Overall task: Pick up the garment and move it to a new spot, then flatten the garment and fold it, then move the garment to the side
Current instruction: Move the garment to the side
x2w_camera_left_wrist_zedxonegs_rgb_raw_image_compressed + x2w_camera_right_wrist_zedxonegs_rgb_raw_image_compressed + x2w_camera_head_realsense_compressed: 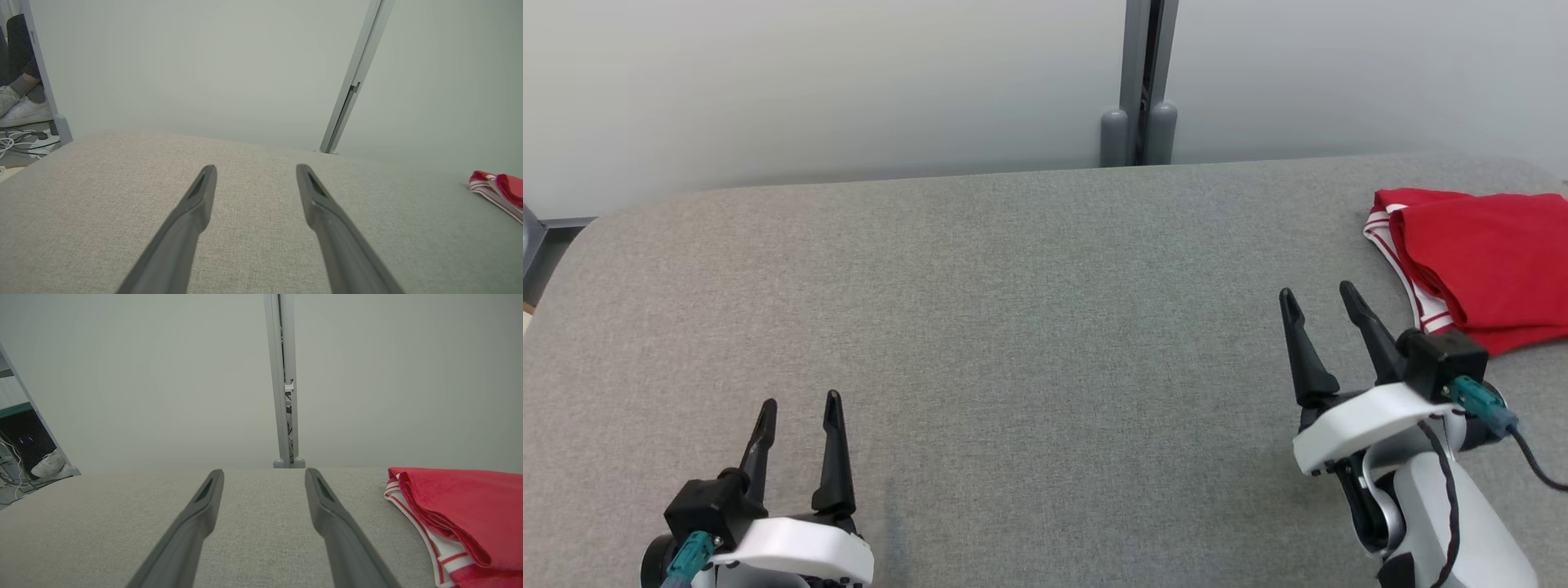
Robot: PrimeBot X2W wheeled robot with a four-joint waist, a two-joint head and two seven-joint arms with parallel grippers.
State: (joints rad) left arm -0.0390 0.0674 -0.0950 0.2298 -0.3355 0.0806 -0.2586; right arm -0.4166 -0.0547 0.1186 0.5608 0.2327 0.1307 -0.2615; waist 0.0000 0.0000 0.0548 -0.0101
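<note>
Facing a broad grey fabric-topped bench [1013, 286], stretching past both sides of the head view, with bare cloth across its middle and left. Finding the garment [1486, 253], red with white striped trim, lying at the bench's right end, doubled over in a few loose layers, the trim peeking out along its left edge and part of it running off the picture. Holding the right gripper [1315, 290] over the bench's near right part, just beside the garment's near corner and, as far as can be told, not touching it. Holding the left gripper [800, 402] over the bench's near left part, well apart from the red cloth. Showing both pairs of fingers [833, 457] spread wide and released, grasping nothing, with bare bench cloth between them in both wrist views. Judging progress with some doubt: reading the layered, fairly straight-edged shape sitting at the bench's right end as fitting a garment flattened, folded and set aside, leaving nothing more to do. Allowing also for the opposite reading, a heap waiting at the bench's right end with everything left: lifting, carrying toward the bench's middle, flattening, folding, shifting aside. Leaning toward the first, given the tidy top layer, but not settling it from these pictures.
</note>
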